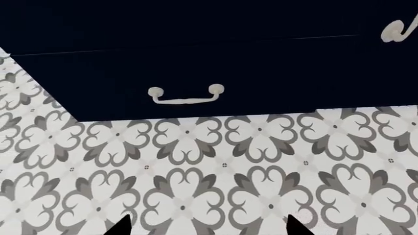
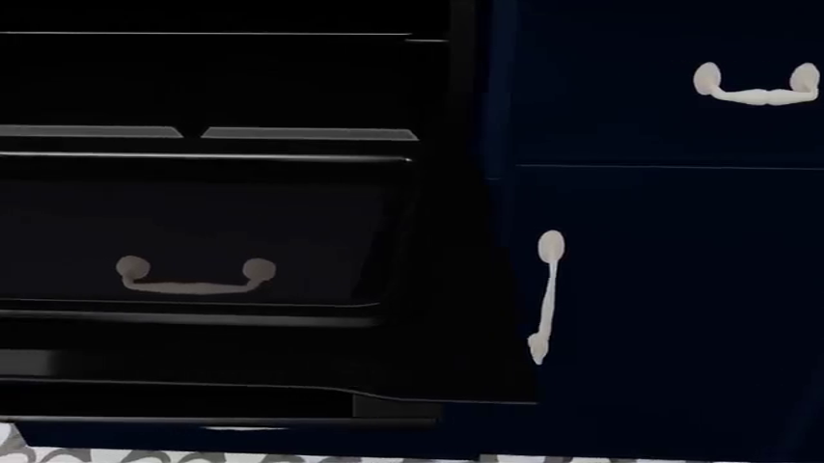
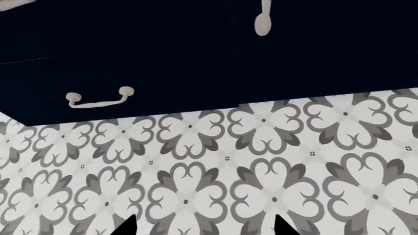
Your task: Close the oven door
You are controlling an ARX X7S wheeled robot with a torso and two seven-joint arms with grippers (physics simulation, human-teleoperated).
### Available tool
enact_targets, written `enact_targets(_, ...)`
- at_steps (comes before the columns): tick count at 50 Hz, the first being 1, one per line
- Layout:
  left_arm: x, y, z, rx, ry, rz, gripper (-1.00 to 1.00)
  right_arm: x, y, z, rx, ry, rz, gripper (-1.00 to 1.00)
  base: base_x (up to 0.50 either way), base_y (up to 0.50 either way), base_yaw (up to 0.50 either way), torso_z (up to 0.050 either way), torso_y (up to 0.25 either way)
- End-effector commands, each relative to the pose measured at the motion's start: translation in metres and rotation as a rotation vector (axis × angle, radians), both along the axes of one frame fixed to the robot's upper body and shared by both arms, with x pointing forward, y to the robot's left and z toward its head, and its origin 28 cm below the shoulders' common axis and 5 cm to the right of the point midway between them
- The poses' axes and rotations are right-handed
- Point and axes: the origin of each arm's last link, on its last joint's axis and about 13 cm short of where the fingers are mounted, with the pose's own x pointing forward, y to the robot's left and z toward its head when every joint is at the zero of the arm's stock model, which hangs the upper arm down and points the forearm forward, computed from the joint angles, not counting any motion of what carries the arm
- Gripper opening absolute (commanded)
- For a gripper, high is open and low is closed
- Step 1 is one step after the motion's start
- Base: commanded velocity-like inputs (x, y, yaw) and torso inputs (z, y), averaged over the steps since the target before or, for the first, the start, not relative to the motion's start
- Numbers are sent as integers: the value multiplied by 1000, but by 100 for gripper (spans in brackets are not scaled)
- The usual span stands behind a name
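Note:
The black oven fills the left of the head view, with thin rack lines [image 2: 206,132] showing in its dark cavity. The oven door [image 2: 258,359] is a wide glossy black panel standing out from the oven's front, its near edge low in the picture. A white curved handle [image 2: 193,275] shows in the dark glass. Neither gripper appears in the head view. In the left wrist view my left gripper [image 1: 205,227] is open over the patterned floor, only its two black tips showing. My right gripper [image 3: 202,226] is open the same way. Both hold nothing.
Navy cabinet fronts stand right of the oven, with a vertical white handle [image 2: 547,294] and a drawer handle [image 2: 755,87]. Each wrist view shows a navy drawer front with a white handle [image 1: 186,95] [image 3: 99,98] above grey-and-white flower tiles [image 1: 216,176].

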Motion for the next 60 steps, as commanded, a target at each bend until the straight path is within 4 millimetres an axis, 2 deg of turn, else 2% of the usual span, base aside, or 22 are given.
enact_targets(1, 0, 0, 0, -1, -2, 1, 100, 0, 0, 0, 0, -2, 0, 100, 0, 230, 0, 0, 0)
enact_targets(5, 0, 0, 0, 0, -2, 1, 100, 0, 0, 0, 1, -3, 1, 100, 0, 230, 0, 0, 0)
enact_targets(7, 0, 0, 12, 0, -2, 0, 100, 0, 0, 0, 2, -3, 0, 100, 0, 229, 0, 0, 0)
enact_targets(8, -1, 0, 2, -1, -2, 1, 100, 0, 0, 0, 1, -4, 2, 100, 0, 227, 0, 0, 0)
enact_targets(10, 0, 0, -1, -1, -3, 1, 100, 0, 0, 0, 1, -4, 1, 100, 0, 229, 0, 0, 0)
enact_targets(60, -1, 0, -1, -13, -9, -1, 100, -1, 0, 0, 3, -12, 1, 100, 0, 218, 0, 0, 0)
